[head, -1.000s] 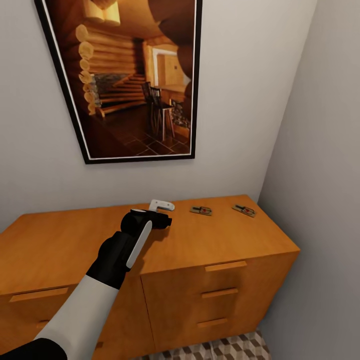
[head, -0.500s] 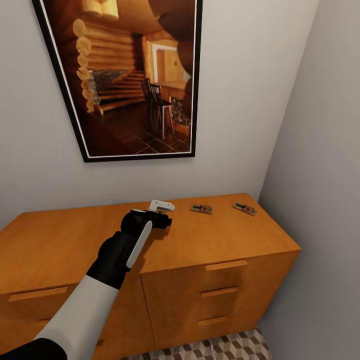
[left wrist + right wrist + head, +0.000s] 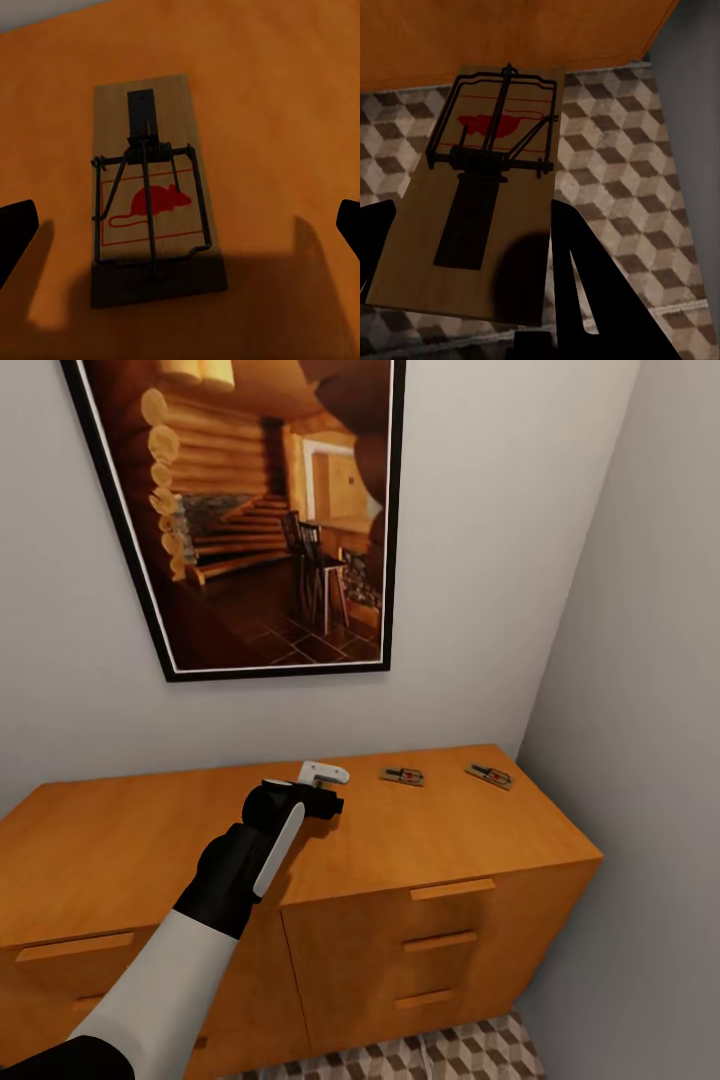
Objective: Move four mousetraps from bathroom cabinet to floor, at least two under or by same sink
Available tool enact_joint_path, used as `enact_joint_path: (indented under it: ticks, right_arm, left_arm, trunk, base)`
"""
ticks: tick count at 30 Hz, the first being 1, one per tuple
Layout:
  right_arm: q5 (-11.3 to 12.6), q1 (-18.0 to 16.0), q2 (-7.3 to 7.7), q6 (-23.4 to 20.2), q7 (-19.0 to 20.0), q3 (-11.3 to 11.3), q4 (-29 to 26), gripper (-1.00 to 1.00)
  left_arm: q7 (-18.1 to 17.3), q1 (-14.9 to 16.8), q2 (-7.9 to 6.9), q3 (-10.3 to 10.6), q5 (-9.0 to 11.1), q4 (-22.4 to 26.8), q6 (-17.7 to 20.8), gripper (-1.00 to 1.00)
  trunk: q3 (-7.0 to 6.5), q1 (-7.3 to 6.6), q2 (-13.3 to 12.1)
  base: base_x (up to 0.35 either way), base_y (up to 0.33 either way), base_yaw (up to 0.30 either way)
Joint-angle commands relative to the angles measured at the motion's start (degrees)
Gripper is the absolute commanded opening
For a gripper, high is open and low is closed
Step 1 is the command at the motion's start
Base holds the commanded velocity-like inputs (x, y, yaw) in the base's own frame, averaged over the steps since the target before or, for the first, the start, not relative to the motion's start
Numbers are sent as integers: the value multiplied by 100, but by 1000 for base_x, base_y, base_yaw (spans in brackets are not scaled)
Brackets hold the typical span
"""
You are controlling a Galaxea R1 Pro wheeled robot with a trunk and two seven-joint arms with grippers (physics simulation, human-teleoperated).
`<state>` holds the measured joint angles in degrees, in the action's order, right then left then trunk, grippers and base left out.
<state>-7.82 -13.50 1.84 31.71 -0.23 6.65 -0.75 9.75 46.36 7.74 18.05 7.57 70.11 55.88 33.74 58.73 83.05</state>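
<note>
From the head view, the left arm reaches out over the flat top of the cabinet (image 3: 420, 850), its left end effector (image 3: 322, 785) hovering low near the middle of the worktop, toward the back wall. Two mousetraps lie flat further along that top: one (image 3: 402, 776) just beyond the end effector, the other (image 3: 489, 776) near the corner where the side wall closes in. Both sit back from the front edge, with bare wood between them and plenty of open surface toward the arm's own side. A large framed picture (image 3: 255, 510) hangs on the wall above. A strip of bathroom floor (image 3: 440, 1055) shows at the cabinet's foot, hemmed in by the side wall. In the left wrist view, a third mousetrap (image 3: 154, 191) lies flat on the orange wood between the dark fingertips (image 3: 13, 232), which stand spread wide on either side, clear of its edges; the end effector's shadow falls across its near end. The wall edge shows just past its far end. In the right wrist view, the right end effector (image 3: 472, 247) pinches a fourth mousetrap (image 3: 484, 187), its dark fingers pressed against the board's two long sides, holding it in the air above the cube-patterned tiles. The cabinet's base runs beyond it and a grey wall bounds one side.
</note>
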Motion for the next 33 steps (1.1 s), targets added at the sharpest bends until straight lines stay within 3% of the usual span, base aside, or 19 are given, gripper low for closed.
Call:
enact_joint_path:
  ticks: [1, 33]
  right_arm:
    - [-35, -4, 1, 19, 23, 48, 5, -100]
    - [-35, -4, 1, 19, 23, 53, 5, -100]
  left_arm:
    - [57, 4, -1, 6, 60, -3, 19, 100]
    - [53, 4, -1, 6, 60, -51, 19, 100]
  trunk:
    - [9, 0, 3]
    - [128, 0, 3]
  base:
    - [0, 0, 0]
    - [0, 0, 0]
